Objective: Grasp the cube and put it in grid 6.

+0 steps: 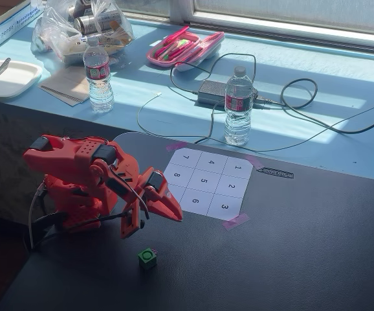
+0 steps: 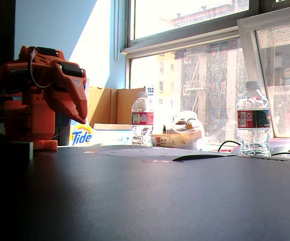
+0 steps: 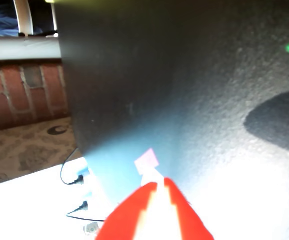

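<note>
Open dark table (image 1: 316,246) around cube (image 1: 147,258), grid 6 (image 1: 194,201) bare, tool (image 1: 169,210) narrow, empty.

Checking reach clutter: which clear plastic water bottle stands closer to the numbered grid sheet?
The clear plastic water bottle beside the black power adapter; the other stands farther left.

in a fixed view the arm (image 1: 83,188) sits at the table's (image 1: 316,246) left edge, its gripper (image 1: 164,210) hanging above the surface just left of the paper sheet (image 1: 208,183). the cube (image 1: 147,258) rests on the table in front of the gripper, apart from it and from the sheet. grid 6 (image 1: 194,201) lies on the sheet's near row, left of the cell marked 3. behind the table's far edge, two bottles (image 1: 238,107) stand on the ledge (image 1: 342,123), a power adapter (image 1: 214,93) and its cables between them.
</note>
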